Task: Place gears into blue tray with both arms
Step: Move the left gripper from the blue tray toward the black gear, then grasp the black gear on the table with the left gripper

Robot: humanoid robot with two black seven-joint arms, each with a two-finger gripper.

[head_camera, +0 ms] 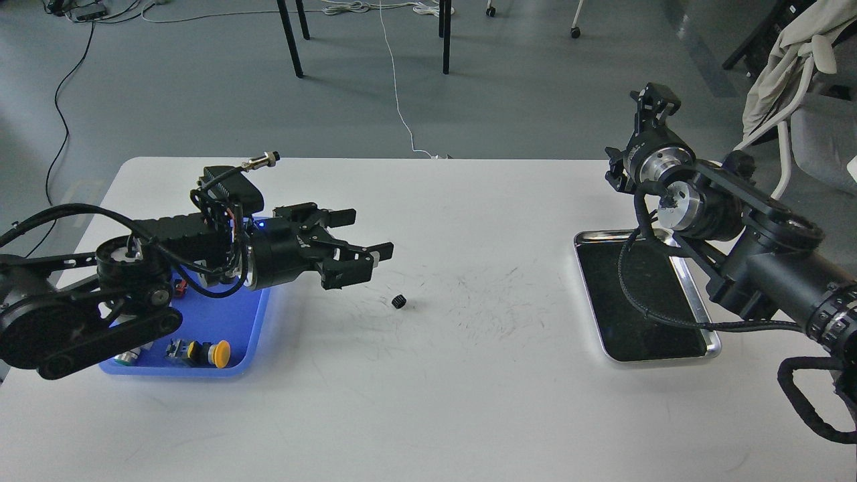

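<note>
One gear [400, 302] lies just right of the blue tray [258, 321]; the spread-jawed left gripper [361, 258] hovers near it, so descending comes next. Right gripper [653, 104]: cannot tell.

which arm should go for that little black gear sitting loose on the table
Left, most likely. The left gripper hangs with jaws open just left of the gear, beside the blue tray. The right gripper is raised far off, beyond the silver tray.
</note>
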